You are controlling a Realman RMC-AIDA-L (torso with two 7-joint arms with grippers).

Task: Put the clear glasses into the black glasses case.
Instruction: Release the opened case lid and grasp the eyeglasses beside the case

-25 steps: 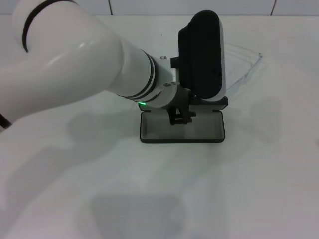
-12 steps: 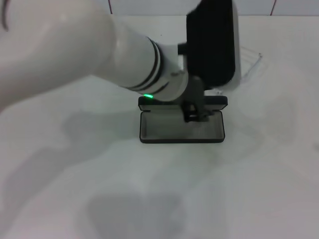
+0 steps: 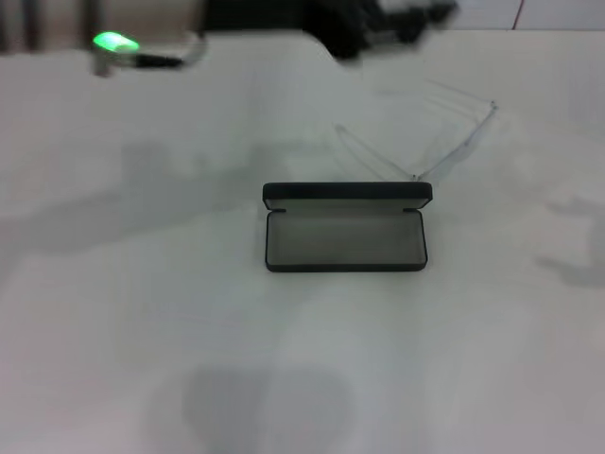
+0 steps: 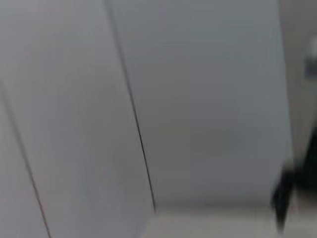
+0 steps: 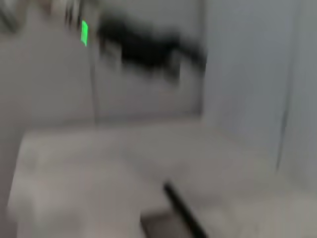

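The black glasses case (image 3: 344,232) lies open in the middle of the white table, grey lining up, lid standing at its far side. Nothing lies in it. The clear glasses (image 3: 454,142) rest on the table just behind the case, towards the right, seen only as faint outlines. My left gripper (image 3: 378,24) is a dark blur high at the far edge of the head view, well away from both. The right wrist view also catches the left gripper (image 5: 148,49) and part of the case (image 5: 171,220). My right gripper is out of view.
The left arm's green light (image 3: 113,43) glows at the far left. A tiled wall (image 4: 198,99) fills the left wrist view. White table surface (image 3: 302,378) extends all round the case.
The left arm, which hung low over the case, has risen and swung back to the far edge, uncovering the case and the glasses behind it.
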